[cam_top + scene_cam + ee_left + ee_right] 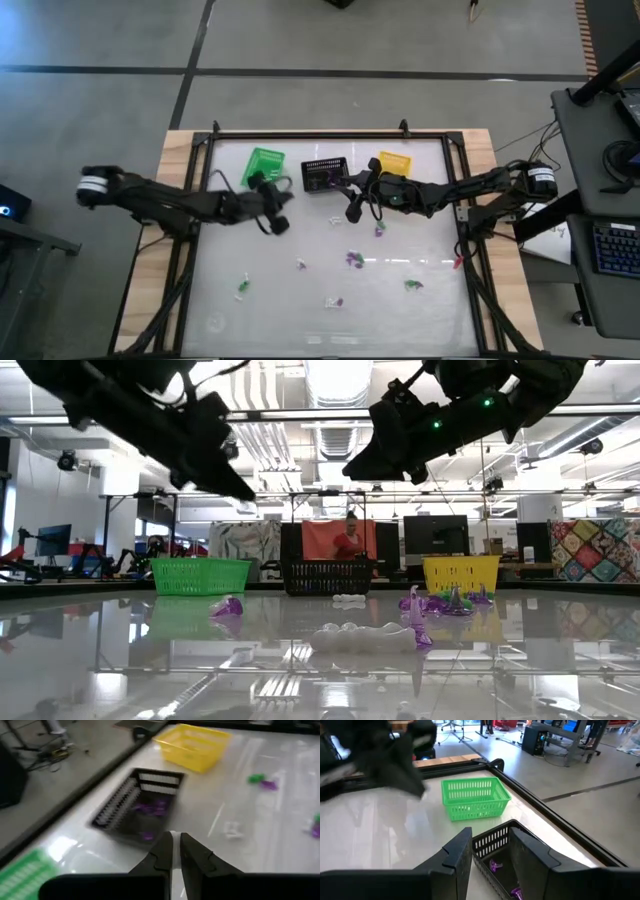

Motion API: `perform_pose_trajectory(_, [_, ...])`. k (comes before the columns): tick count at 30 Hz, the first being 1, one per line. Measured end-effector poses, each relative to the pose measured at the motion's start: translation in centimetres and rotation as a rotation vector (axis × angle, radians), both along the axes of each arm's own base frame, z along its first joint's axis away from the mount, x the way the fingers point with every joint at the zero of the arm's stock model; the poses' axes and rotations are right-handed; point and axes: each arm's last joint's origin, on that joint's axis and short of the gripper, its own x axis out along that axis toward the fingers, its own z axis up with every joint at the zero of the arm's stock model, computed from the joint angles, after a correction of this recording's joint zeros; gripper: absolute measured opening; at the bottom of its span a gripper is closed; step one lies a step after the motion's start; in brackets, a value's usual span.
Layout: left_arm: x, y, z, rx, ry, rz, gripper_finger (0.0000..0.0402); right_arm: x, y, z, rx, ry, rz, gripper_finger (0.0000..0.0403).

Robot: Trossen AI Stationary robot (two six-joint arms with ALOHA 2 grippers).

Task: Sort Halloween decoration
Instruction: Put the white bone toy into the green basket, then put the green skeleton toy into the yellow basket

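3 baskets at the far edge of the table: 1 green basket (264, 163), 1 black basket (323, 174), 1 yellow basket (394, 163). 2 arms over the table. Loose trinkets on the glass: about 7 spots in the high view, some clustered, so exact count unclear. At least 2 purple trinkets (493, 866) inside the black one.

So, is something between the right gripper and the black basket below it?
Nothing visible. The right gripper hangs open just above the black basket, where purple trinkets already lie.
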Motion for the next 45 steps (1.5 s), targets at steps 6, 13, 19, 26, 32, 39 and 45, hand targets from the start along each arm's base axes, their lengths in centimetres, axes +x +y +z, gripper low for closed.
perform_pose_trajectory(6, [-3.2,3.6,1.3,-0.005,0.076,0.168,0.0,0.0,0.0,0.0,0.0,0.0,0.0,0.0121])
perform_pose_trajectory(13, [-5.2,8.4,0.2,-0.151,0.169,0.258,0.0,0.0,0.0,0.0,0.0,-0.001,0.0,0.0119])
perform_pose_trajectory(19, [-6.1,10.9,-0.6,-0.166,0.205,0.362,0.0018,0.2,0.1,0.4,0.0,-0.012,0.008,0.0125])
perform_pose_trajectory(26, [-6.0,11.2,-1.0,-0.181,0.234,0.308,0.0066,0.7,0.4,1.1,0.012,0.001,0.018,0.013])
perform_pose_trajectory(32, [-6.0,11.1,-0.8,-0.176,0.226,0.307,0.0092,1.0,0.5,1.4,0.098,0.075,0.019,0.0124])
perform_pose_trajectory(39, [-5.6,10.2,0.4,-0.145,0.147,0.25,0.0098,1.2,1.2,1.9,0.381,0.222,0.145,0.0116])
perform_pose_trajectory(45, [-4.1,8.3,2.0,-0.105,0.005,0.103,0.0098,0.8,2.7,2.1,0.716,0.436,0.156,0.0111])
